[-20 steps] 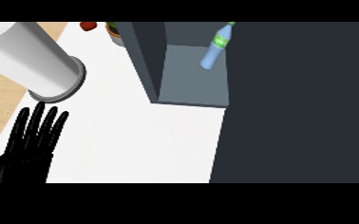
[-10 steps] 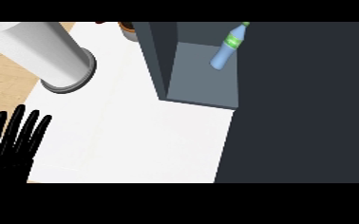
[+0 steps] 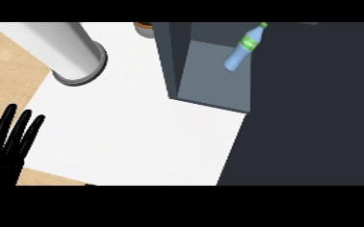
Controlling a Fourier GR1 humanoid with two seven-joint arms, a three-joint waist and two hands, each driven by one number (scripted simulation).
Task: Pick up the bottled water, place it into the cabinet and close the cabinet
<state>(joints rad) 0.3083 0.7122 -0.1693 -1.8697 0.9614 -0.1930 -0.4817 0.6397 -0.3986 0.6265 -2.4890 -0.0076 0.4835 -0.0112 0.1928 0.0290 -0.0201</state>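
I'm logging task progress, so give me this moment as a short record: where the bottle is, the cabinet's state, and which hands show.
bottle: bottled water, blue with a green label and cap, tilted inside the cabinet
cabinet: dark cabinet, open toward the view, not yet closed
left hand: left hand, open, fingers up, at the view's left edge, holding nothing
right hand: not in view
other: grey cylinder on the white counter

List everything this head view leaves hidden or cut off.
- Right hand: not in the head view at all.
- Left hand: cut by the left edge; only straight fingers and part of the palm show.
- Bottled water in the cabinet: label too small to read.
- Brown object: cut by the top edge, partly behind the cabinet wall.
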